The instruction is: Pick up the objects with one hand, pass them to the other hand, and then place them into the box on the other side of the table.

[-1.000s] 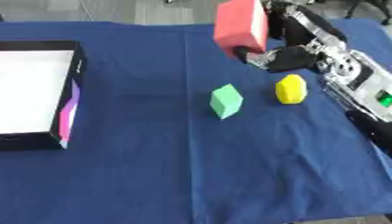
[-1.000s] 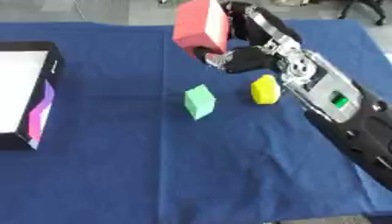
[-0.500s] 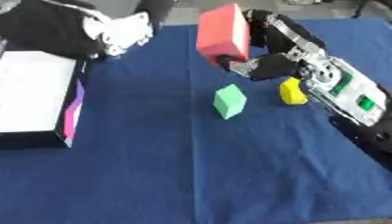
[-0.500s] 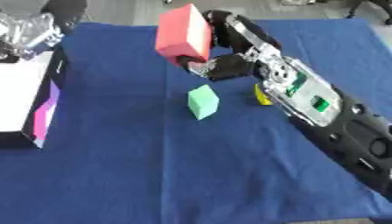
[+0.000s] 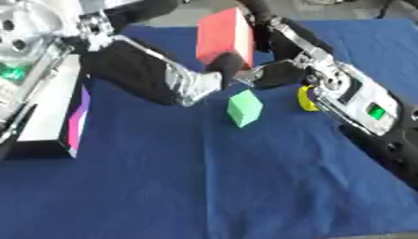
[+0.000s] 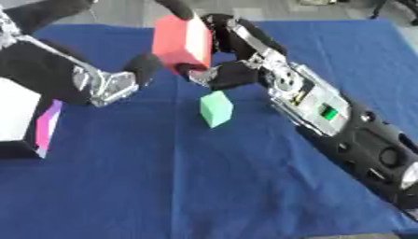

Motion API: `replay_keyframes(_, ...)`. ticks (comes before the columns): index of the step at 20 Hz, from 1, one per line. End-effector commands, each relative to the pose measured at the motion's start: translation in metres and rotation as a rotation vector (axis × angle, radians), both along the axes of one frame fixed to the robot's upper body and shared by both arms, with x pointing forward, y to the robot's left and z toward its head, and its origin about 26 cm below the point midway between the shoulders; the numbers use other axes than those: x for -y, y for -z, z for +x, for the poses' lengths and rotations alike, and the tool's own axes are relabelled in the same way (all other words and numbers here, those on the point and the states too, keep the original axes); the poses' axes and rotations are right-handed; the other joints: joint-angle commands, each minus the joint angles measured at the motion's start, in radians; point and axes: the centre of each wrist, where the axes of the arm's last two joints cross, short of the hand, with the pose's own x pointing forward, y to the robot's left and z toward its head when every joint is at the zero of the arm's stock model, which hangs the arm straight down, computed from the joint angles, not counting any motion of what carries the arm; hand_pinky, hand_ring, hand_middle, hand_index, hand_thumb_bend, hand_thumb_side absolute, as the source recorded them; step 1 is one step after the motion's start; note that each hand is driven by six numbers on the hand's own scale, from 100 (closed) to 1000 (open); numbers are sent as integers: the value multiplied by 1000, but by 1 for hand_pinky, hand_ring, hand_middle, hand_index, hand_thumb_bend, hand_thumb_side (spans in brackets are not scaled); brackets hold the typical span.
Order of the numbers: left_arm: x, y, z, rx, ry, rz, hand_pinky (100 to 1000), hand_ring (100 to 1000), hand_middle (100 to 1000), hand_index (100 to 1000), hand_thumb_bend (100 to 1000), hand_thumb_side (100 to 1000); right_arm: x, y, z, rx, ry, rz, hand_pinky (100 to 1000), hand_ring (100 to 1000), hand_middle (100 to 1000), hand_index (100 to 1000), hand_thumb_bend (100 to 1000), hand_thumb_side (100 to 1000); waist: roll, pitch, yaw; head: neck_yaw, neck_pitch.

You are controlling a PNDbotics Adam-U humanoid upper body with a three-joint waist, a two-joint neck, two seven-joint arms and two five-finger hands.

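Right hand (image 6: 225, 70) curled round red block (image 6: 181, 42) above green cube (image 6: 215, 108); left hand (image 5: 196, 81) reaching for it, fingers open.

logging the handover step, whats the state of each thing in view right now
red block: held up off the table, in the right hand
right hand: fingers curled round the red block
left hand: open, reaching for the red block
green block: on the blue cloth, untouched
yellow object: on the cloth, partly hidden by the right arm
box: at the left edge, open side up, contents not visible
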Motion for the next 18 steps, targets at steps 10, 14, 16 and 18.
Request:
replay_keyframes(10, 20, 4, -10, 116, -33, 47, 1000, 1000, 922, 860, 100, 495, -6, -7, 0, 41, -35, -41, 651, 635, 570, 647, 100, 100, 12, -28, 0, 3, -2)
replay_keyframes(14, 17, 2, -13, 141, -65, 30, 1000, 1000, 922, 861, 100, 576, -7, -6, 0, 39, -37, -48, 651, 635, 570, 647, 100, 100, 11, -24, 1, -1, -2)
replay_keyframes(16, 15, 1, -15, 161, -69, 24, 1000, 1000, 919, 869, 100, 543, -8, -6, 0, 37, -35, -50, 651, 634, 569, 646, 100, 100, 11, -22, 1, -4, -2)
replay_keyframes(18, 14, 1, -17, 186, -69, 24, 1000, 1000, 915, 870, 100, 489, -8, -5, 0, 33, -33, -53, 650, 634, 569, 646, 100, 100, 10, -20, 1, -6, -2)
